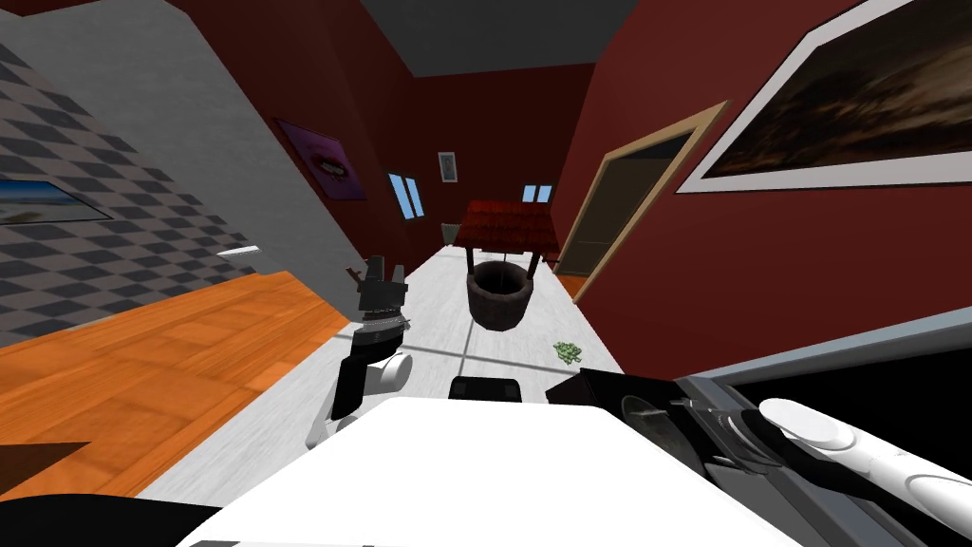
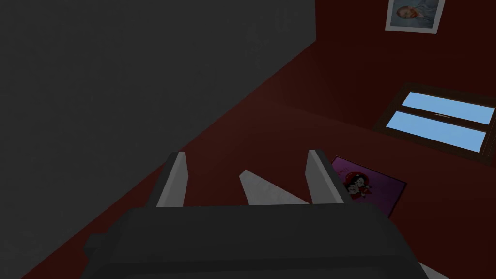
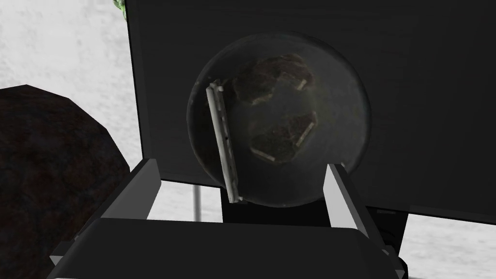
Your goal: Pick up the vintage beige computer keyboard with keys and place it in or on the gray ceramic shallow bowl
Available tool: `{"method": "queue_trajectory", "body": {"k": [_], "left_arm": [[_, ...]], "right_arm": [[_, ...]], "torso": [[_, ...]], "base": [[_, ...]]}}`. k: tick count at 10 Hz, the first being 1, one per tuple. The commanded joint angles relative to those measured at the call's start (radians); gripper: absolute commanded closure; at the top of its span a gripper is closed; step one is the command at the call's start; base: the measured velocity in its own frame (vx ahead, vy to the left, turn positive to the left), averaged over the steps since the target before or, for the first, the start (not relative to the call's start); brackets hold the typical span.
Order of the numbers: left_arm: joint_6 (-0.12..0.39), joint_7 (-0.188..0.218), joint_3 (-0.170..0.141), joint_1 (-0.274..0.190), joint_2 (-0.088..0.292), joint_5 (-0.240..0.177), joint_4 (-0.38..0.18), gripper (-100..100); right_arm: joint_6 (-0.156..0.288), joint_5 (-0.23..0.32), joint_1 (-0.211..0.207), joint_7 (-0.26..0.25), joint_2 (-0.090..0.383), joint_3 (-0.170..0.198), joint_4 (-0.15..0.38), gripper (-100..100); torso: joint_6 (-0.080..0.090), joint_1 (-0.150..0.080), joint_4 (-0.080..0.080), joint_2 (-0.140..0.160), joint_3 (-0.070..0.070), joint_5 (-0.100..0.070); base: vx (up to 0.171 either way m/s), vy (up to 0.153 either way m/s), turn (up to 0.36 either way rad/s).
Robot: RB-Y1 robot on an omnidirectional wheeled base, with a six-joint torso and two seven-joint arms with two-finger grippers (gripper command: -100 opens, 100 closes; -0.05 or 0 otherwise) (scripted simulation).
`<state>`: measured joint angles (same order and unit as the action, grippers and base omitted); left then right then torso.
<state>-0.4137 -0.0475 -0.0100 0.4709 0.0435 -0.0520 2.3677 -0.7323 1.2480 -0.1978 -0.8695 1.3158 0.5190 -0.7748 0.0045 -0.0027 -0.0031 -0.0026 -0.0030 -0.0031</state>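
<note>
Right end effector [image 3: 242,167], fingers apart, is hovering by the slim pale beige keyboard [image 3: 223,140] leaning edgewise in the round dark-grey shallow bowl [image 3: 329,97]; brushing it risks toppling it out. Left end effector [image 2: 247,162] is idling, likewise apart.

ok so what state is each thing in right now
bowl: upright on a dark surface, holding the keyboard
keyboard: seemingly on edge inside the bowl, not gripped
right gripper: open, empty, over the bowl
left gripper: open, empty, raised
</note>
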Motion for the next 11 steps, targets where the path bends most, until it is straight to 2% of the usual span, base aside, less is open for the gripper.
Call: {"method": "queue_trajectory", "body": {"k": [1, 3, 4, 5, 6, 7, 8, 10, 11], "left_arm": [[0.0, 0.0, 0.0, 0.0, 0.0, 0.0, 0.0, 0], [0.0, 0.0, 0.0, 0.0, 0.0, 0.0, 0.0, 0], [0.0, 0.0, 0.0, 0.0, 0.0, 0.0, 0.0, 0], [0.0, 0.0, 0.0, 0.0, 0.0, 0.0, 0.0, 0], [0.0, 0.0, 0.0, 0.0, 0.0, 0.0, 0.0, 0], [0.0, 0.0, 0.0, 0.0, 0.0, 0.0, 0.0, 0], [0.0, 0.0, 0.0, 0.0, 0.0, 0.0, 0.0, 0], [0.0, 0.0, 0.0, 0.0, 0.0, 0.0, 0.0, 0], [0.0, 0.0, 0.0, 0.0, 0.0, 0.0, 0.0, 0]], "right_arm": [[-0.05, 0.013, 0.032, -0.03, -0.015, -0.034, 0.05, -100], [-0.053, 0.013, 0.032, -0.03, -0.015, -0.034, 0.083, -100], [-0.095, 0.023, 0.056, -0.055, -0.026, -0.065, 0.107, -100], [-0.095, 0.023, 0.056, -0.055, -0.026, -0.065, 0.138, -100], [-0.137, 0.032, 0.079, -0.08, -0.038, -0.095, 0.169, -100], [-0.137, 0.032, 0.079, -0.08, -0.038, -0.095, 0.202, -100], [-0.18, 0.042, 0.103, -0.105, -0.05, -0.126, 0.234, -100], [-0.18, 0.042, 0.103, -0.105, -0.05, -0.126, 0.264, -100], [-0.222, 0.052, 0.126, -0.13, -0.062, -0.157, 0.302, -100]], "torso": [[0.0, 0.0, 0.0, 0.0, 0.0, 0.0], [0.0, 0.0, 0.0, 0.0, 0.0, 0.0], [0.0, -0.001, 0.0, -0.001, -0.001, 0.0], [-0.001, 0.0, 0.0, -0.001, 0.0, 0.0], [0.0, 0.0, 0.0, -0.001, 0.0, 0.0], [0.0, 0.001, 0.0, 0.0, 0.0, 0.0], [0.0, 0.001, 0.0, 0.0, 0.0, 0.0], [0.001, 0.0, 0.0, 0.0, 0.0, 0.0], [0.001, -0.001, 0.0, -0.001, -0.001, 0.0]], "base": [[-0.061, 0.035, 0.104], [-0.041, 0.021, 0.027], [-0.054, 0.035, 0.107], [-0.051, 0.031, 0.067], [-0.072, 0.044, 0.098], [-0.059, 0.041, 0.069], [-0.058, 0.041, 0.133], [-0.04, 0.023, 0.015], [-0.054, 0.038, 0.119]]}}
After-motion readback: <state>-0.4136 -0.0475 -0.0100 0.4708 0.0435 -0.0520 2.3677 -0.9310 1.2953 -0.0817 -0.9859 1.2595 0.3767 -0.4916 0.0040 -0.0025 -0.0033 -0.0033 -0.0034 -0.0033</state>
